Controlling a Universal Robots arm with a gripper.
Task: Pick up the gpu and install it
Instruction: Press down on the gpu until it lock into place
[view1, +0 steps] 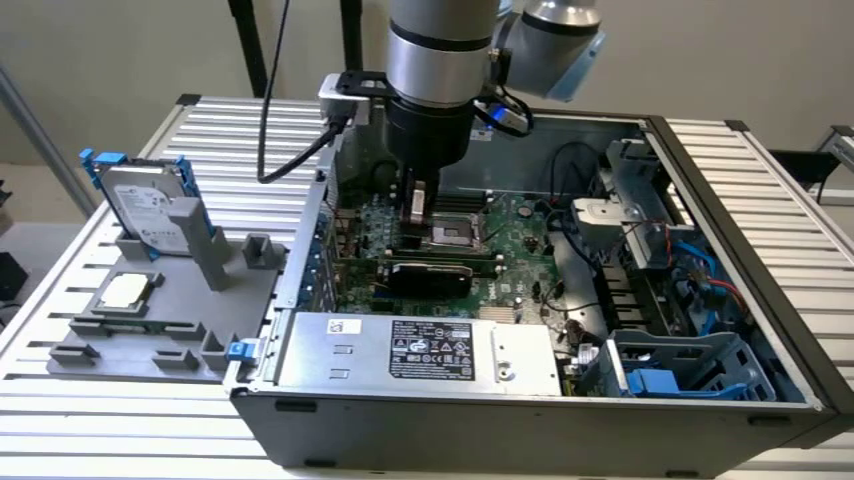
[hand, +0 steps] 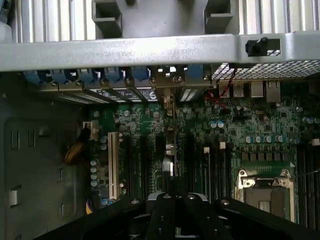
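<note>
The gpu (view1: 430, 275) stands on edge in a motherboard slot inside the open computer case, with its black face toward the power supply. In the wrist view the gpu (hand: 169, 150) is edge-on, running from the rear slot brackets to my fingers. My gripper (view1: 418, 232) hangs straight over the card's length, beside the CPU socket (view1: 451, 228), and it is shut. My gripper (hand: 175, 205) sits just above the card's top edge. I cannot tell whether it touches the card.
A grey holder (view1: 160, 340) on the exterior view's left carries a silver hard drive with blue rails (view1: 150, 215) and a small square CPU chip (view1: 123, 293). The power supply (view1: 414, 350) lies along the near edge of the case. A blue drive cage (view1: 681, 375) and cables crowd the right side.
</note>
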